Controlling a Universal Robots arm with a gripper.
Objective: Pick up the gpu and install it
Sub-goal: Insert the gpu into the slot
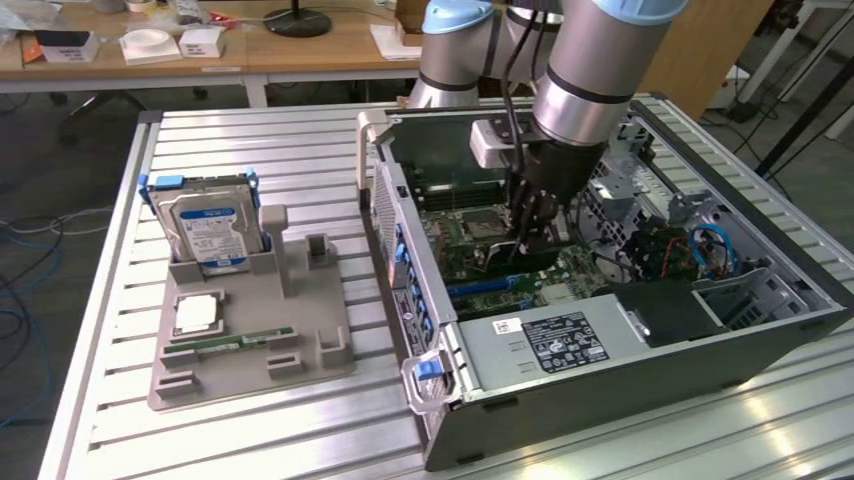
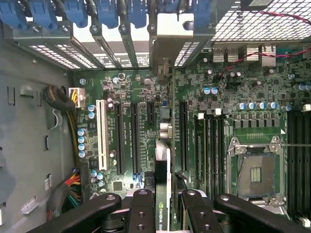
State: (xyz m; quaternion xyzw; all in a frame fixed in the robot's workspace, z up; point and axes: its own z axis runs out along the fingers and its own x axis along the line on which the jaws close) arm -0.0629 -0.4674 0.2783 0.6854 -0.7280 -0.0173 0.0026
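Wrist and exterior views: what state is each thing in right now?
gpu: held edge-on in the gripper, above the motherboard slots; whether it is seated cannot be told.
gripper: shut on the gpu.
case: on its side, open on top.
hard drive: upright in the holder.
memory stick: standing on its long edge in the holder.

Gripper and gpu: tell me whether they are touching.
Touching. The wrist view shows the gripper clamped on both faces of the gpu, with no gap.
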